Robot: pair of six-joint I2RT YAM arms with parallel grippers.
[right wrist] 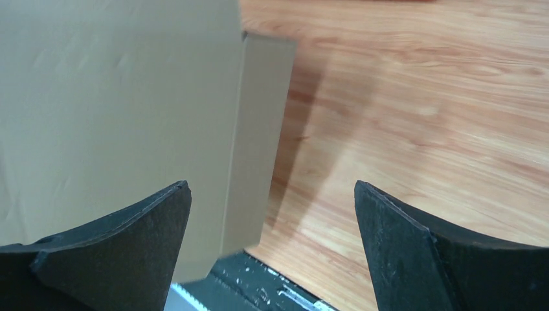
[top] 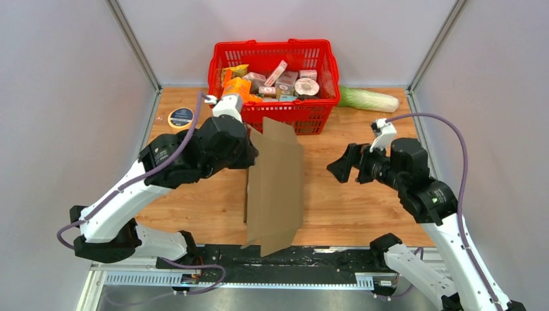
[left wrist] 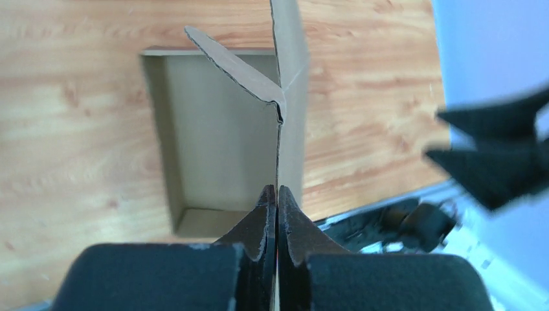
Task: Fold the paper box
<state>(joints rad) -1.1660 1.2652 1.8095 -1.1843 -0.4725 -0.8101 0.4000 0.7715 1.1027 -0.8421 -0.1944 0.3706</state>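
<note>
The paper box (top: 277,188) is held above the table (top: 362,207) (basket (top: 313,118) behind).

The white-shelled, black-jointed left arm (top: 120,197) and right arm (top: 456,249) trailed lavender cables (top: 464,168); the left tool (left wrist: 277,194) and right tool (right wrist: 272,188) had black, wedge-shaped fingers (right wrist: 129,240).

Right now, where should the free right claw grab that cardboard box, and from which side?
Probably the narrow side flap of the cardboard box, coming from the right, where the open right claw faces it. That flap is a thin sheet with a free edge; the left claw is shut on another upright edge.
</note>
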